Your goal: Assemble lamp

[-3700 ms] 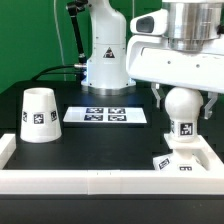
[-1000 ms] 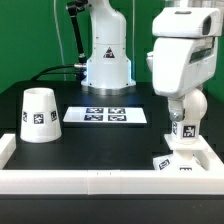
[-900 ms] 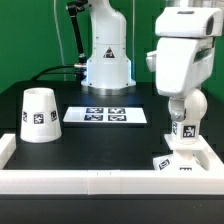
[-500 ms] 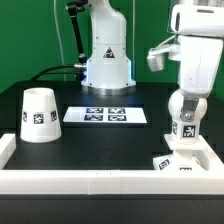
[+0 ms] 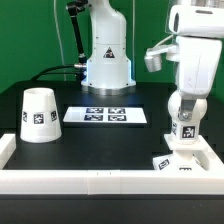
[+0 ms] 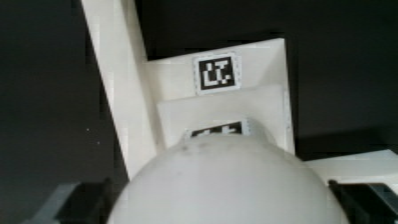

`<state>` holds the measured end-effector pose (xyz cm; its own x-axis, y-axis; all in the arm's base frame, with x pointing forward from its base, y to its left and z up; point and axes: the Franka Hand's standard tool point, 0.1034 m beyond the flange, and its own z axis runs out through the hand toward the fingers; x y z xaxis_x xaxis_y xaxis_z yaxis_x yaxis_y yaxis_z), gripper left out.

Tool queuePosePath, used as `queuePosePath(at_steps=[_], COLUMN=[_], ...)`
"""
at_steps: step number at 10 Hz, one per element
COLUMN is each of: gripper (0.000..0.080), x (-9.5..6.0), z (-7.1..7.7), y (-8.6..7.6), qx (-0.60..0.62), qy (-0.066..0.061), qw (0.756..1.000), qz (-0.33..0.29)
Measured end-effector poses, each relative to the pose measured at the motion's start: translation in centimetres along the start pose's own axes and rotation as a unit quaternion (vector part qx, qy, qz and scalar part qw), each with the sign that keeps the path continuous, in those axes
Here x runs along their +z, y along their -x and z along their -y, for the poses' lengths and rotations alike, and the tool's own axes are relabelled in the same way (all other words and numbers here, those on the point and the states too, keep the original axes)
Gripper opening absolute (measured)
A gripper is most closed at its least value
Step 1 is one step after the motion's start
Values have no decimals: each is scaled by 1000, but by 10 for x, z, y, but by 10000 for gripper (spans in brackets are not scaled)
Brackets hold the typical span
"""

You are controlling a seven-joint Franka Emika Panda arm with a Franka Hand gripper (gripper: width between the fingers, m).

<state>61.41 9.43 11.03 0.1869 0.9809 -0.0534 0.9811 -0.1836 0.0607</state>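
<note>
The robot arm (image 5: 195, 50) comes down from the upper right of the exterior view. Its claw (image 5: 184, 100) is right at the round ball top of the bulb (image 5: 183, 112). The bulb stands up straight on its stem in the lower right of the frame. There is a black-and-white tag on the stem. The foot of the stem is on the flat square base (image 5: 172, 163). The base lies on the black counter (image 5: 110, 140), just beside the white wall (image 5: 90, 182) that runs along the bottom of the frame.

In the wrist view the ball looks big and close. A grey finger (image 6: 59, 203) shows on each side of it, so the ball is between the two fingers. The claw most likely has hold of it. Behind the ball the base shows with its tags.

The shade (image 5: 38, 115) stands alone at the left of the exterior view, well apart from the bulb. The marker board (image 5: 105, 116) lies flat in the middle, between the shade and the bulb.
</note>
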Motion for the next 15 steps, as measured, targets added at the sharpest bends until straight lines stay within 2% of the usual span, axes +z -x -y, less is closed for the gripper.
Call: queuePosePath(at_steps=[2, 4, 9, 12, 15], gripper=[576, 576, 577, 577, 577], x=[0, 1, 1, 0, 0], z=[2, 4, 5, 5, 6], y=[2, 1, -1, -2, -3], qx=[93, 191, 357, 441, 591], qy=[5, 7, 4, 3, -4], qw=[996, 981, 934, 897, 806], qz=[-4, -7, -9, -9, -8])
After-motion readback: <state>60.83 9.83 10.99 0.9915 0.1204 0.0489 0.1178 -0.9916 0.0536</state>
